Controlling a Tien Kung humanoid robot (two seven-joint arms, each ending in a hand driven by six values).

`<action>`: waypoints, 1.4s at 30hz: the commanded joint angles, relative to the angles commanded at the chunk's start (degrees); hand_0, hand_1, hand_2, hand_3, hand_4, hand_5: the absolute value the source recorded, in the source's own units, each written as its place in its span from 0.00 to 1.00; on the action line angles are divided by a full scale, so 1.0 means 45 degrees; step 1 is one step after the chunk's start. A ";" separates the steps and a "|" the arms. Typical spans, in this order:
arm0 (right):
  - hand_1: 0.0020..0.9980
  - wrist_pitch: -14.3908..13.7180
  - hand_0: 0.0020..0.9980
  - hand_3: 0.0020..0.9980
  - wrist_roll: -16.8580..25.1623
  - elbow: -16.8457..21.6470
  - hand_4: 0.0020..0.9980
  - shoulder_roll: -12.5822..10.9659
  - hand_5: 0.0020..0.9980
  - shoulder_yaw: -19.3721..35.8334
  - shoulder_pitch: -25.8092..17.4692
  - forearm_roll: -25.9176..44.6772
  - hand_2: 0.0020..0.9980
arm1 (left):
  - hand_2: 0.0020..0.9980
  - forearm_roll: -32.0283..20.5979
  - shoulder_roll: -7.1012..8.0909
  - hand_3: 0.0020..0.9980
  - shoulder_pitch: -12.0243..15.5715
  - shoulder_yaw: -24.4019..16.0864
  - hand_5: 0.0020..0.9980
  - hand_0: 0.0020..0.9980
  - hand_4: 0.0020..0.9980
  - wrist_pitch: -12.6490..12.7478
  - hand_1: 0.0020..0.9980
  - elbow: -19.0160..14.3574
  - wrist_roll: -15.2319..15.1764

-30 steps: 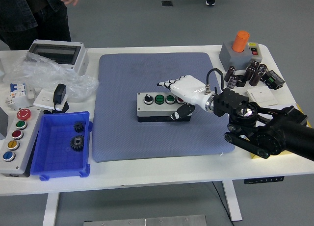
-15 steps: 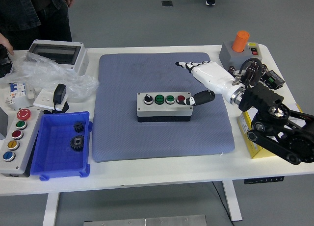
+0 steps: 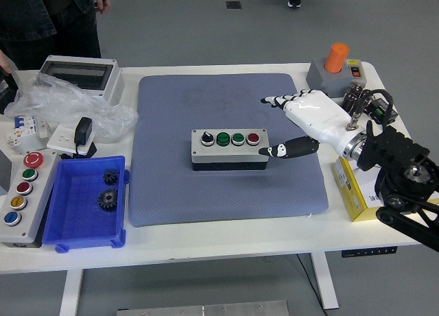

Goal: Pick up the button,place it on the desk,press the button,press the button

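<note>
Four controls showed on the button box (image 3: 229, 149): a black knob, two green buttons, one red. It sat flat mid blue mat (image 3: 171, 192), so pick and place looked done. Right hand (image 3: 306, 120) hung just right of the box, not touching, fingers spread, thumb pointing at the red end, gripping nothing. Whether either press was done couldn't be told from this; at least one probably remained. Left hand was out of view. Blue bin (image 3: 75, 220) sat well left.

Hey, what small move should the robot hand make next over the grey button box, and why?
Probably swing the white robot hand left and down onto a button: it hovers open beside the grey four-button box on the blue mat, touching none.
</note>
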 joint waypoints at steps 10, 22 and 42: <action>0.45 0.0282 0.62 0.77 -0.0130 -0.0856 0.32 0.0781 0.00 -0.0875 0.0341 0.0077 0.28 | 0.69 0.0005 -0.0003 0.80 -0.0018 0.0029 0.49 0.64 0.91 -0.0006 0.69 0.0011 0.0000; 0.43 0.0088 0.62 0.76 0.0047 -0.1863 0.32 0.1162 0.00 -0.1178 0.0543 0.0309 0.26 | 0.69 0.0019 0.0018 0.80 -0.0039 0.0063 0.50 0.64 0.92 -0.0008 0.69 0.0014 -0.0003; 0.42 0.0223 0.61 0.76 0.0049 -0.2461 0.32 0.1462 0.00 -0.1917 0.0695 0.0539 0.25 | 0.69 0.0029 0.0044 0.80 -0.0110 -0.0014 0.50 0.64 0.92 -0.0007 0.69 0.0011 -0.0063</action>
